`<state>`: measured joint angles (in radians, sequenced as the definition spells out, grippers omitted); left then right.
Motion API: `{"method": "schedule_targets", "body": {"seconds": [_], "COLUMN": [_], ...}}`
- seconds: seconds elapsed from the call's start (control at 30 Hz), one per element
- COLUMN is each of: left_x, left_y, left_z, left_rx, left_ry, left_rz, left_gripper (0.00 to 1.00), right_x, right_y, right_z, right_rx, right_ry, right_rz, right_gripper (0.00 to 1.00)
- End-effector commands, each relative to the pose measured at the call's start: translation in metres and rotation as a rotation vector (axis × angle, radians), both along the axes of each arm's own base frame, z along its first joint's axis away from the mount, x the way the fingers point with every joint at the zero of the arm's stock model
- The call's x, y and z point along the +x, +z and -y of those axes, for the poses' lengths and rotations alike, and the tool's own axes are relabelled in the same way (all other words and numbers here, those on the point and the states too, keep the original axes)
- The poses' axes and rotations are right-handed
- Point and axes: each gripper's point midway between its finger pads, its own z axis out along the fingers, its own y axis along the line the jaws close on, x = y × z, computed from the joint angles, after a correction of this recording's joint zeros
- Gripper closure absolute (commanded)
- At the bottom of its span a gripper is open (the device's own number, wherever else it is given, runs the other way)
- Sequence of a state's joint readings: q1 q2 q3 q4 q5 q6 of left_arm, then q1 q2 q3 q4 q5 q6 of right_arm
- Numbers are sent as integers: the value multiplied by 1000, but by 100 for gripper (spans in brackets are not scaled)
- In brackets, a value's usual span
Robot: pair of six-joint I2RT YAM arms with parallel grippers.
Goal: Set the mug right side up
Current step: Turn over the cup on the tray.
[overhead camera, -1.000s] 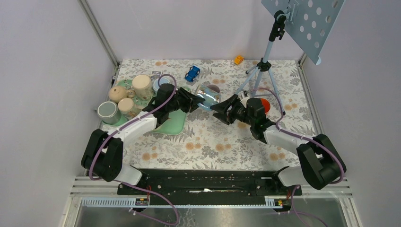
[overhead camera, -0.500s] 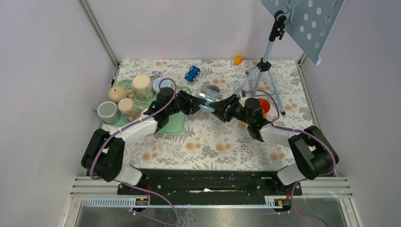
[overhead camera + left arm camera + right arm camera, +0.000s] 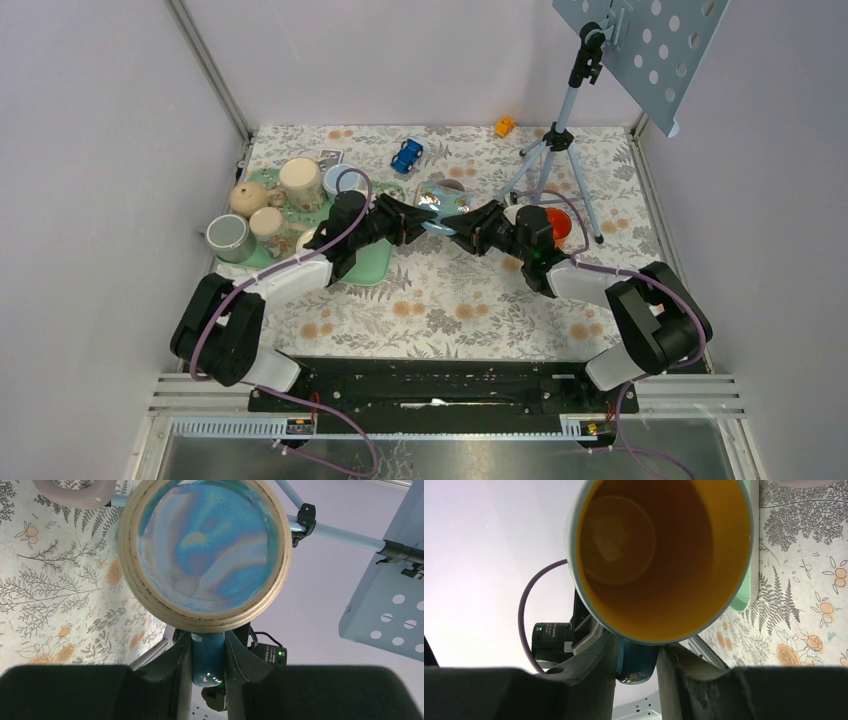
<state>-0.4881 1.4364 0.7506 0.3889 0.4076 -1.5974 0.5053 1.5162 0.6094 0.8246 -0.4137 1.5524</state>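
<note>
Floral tabletop (image 3: pixel 440 300); sideways mug (image 3: pixel 205 550) in left gripper (image 3: pixel 208 666) and right gripper (image 3: pixel 637 663).

Iridescent blue mug (image 3: pixel 441 207) (ochre inside) on side, aloft.

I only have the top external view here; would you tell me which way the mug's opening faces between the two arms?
Observer: The mug lies sideways, its yellow-orange inside facing the right wrist camera.
Operator: Thank you. What does the left wrist see?
Observer: Its iridescent blue base, edged by a bare tan ring.
Operator: And who holds it?
Observer: The teal handle sits between the jaws of the left gripper, and the jaws of the right gripper flank it too.
</note>
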Motion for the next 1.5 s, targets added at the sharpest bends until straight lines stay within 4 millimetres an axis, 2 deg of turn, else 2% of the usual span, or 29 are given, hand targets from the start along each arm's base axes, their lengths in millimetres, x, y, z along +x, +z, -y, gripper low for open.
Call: {"method": "schedule_targets", "body": {"seconds": [0.0, 0.23, 0.57, 0.67, 0.77, 0.9, 1.13, 1.47], "left_x": [-19, -29, -37, -39, -40, -40, -41, -45], "left_y": [64, 49, 30, 26, 21, 14, 2, -19], "left_z": [10, 14, 15, 17, 19, 21, 26, 29], "left_rx": [-134, -129, -111, -97, -79, -67, -42, 32], "left_ry": [-81, -101, -119, -123, -128, -134, -150, -181], "left_rz": [193, 176, 164, 171, 173, 166, 151, 135], "left_gripper": [100, 100, 100, 98, 86, 76, 70, 62], "right_x": [6, 5, -1, -2, -3, -5, -10, -13], "right_y": [59, 70, 82, 86, 90, 93, 90, 73], "right_z": [-12, -12, -11, -11, -9, -10, -12, -7], "right_rx": [106, 116, 64, 14, -49, -151, -290, -509], "right_ry": [30, 36, 55, 63, 69, 100, 157, 233], "right_rz": [158, 188, 258, 291, 329, 375, 428, 474], "right_gripper": [63, 74, 100, 100, 100, 100, 100, 100]}}
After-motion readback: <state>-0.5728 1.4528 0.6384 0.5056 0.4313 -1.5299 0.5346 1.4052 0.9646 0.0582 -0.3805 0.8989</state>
